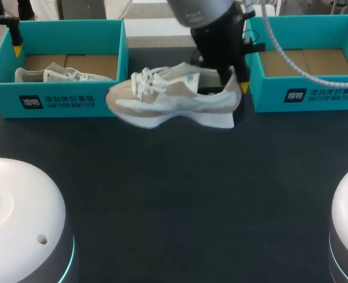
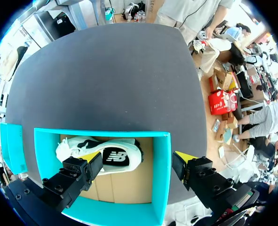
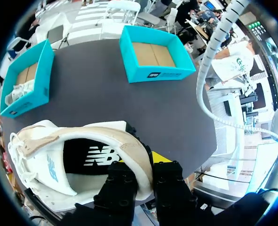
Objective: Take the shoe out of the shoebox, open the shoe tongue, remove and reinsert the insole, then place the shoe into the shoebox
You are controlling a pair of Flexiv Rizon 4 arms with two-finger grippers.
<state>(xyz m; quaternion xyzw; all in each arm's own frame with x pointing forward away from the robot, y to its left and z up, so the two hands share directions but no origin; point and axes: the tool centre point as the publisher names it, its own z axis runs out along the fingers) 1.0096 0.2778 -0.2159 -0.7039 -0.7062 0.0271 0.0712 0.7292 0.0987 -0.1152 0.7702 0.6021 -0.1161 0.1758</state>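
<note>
1. The right claw (image 3: 146,165) is clamping the heel collar of the beige-and-white shoe (image 1: 174,97), one finger inside and one outside.
2. The shoe is hanging over the bench (image 1: 174,194) between the left box (image 1: 56,100) and the right box (image 1: 303,94), toe pointing left.
3. The left claw (image 2: 139,162) is hovering wide open over the left box, where a second shoe (image 1: 62,75) is lying.

Bright even light, soft faint shadows

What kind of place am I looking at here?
Probably a robot workbench for practising shoe packing: a dark table, two teal shoeboxes on it, and a sneaker held by the right gripper.
</note>
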